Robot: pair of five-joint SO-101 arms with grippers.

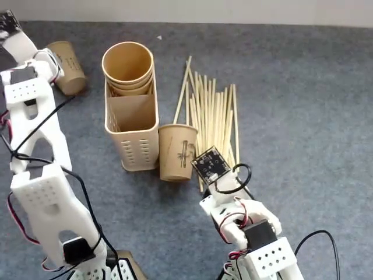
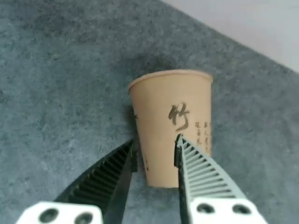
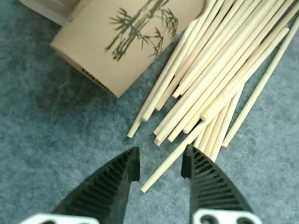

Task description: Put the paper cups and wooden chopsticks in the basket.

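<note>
A beige slotted basket (image 1: 133, 137) stands in the middle, with stacked paper cups (image 1: 128, 64) in its far compartment. One paper cup (image 1: 176, 150) lies on its side against the basket's near right corner. Wooden chopsticks (image 1: 213, 111) lie in a loose pile to its right. Another paper cup (image 1: 69, 67) sits at the far left. My left gripper (image 2: 155, 151) is open at this cup's (image 2: 173, 121) narrow end, one finger at its edge and the other overlapping its side. My right gripper (image 3: 160, 163) is open low over the chopsticks' (image 3: 215, 79) near ends, with one stick's tip between its fingers.
Grey carpet-like cloth (image 1: 303, 87) covers the table, with free room at the right and far right. The bamboo-printed cup (image 3: 126, 42) lies just beyond my right gripper, touching the chopstick pile. The basket's near compartment (image 1: 133, 111) holds nothing that I can see.
</note>
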